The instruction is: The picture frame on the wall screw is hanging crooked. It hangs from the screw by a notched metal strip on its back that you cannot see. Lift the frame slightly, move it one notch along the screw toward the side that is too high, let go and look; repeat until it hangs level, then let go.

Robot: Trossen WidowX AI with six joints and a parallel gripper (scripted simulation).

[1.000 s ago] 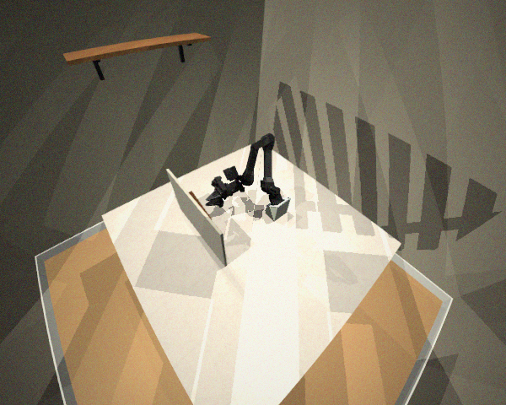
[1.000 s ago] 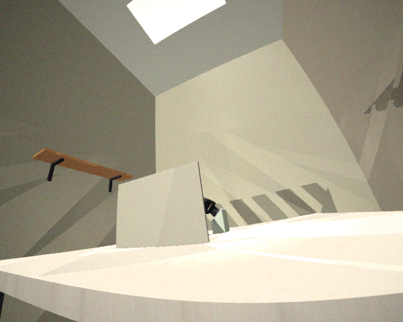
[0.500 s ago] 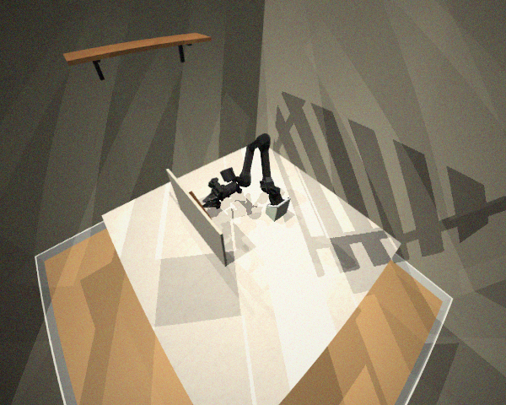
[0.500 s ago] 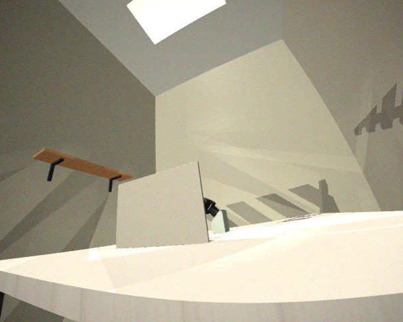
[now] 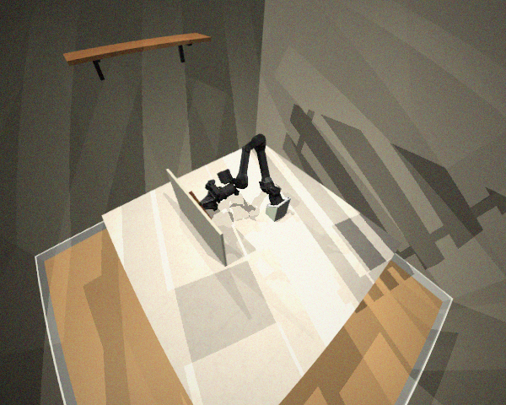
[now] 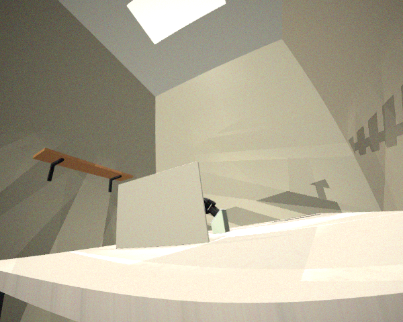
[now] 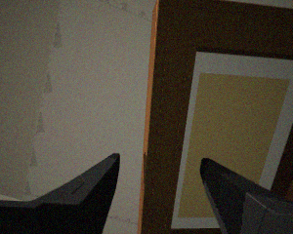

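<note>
The picture frame (image 7: pixel 176 29) has a brown border, a pale mat and a yellowish centre. Its brown edge (image 5: pixel 193 197) shows thinly in the top view, at the arm's side of the upright grey panel (image 5: pixel 196 222) (image 6: pixel 160 208). My gripper (image 5: pixel 206 206) (image 7: pixel 160 162) is open and close in front of the frame. In the wrist view the frame's left edge runs between the two fingertips, the right finger overlapping the picture. No contact is visible. The screw and notched strip are hidden. In the exterior view the panel hides frame and fingers. I cannot tell how level the frame is.
A pale green block (image 5: pixel 274 212) (image 6: pixel 218 223) stands at the arm's base, to the panel's right. The white table (image 5: pixel 227 361) (image 6: pixel 246 284) carries both. A wooden shelf (image 5: pixel 135 45) (image 6: pixel 86 167) on black brackets is on the far wall. Shadows cross walls and table.
</note>
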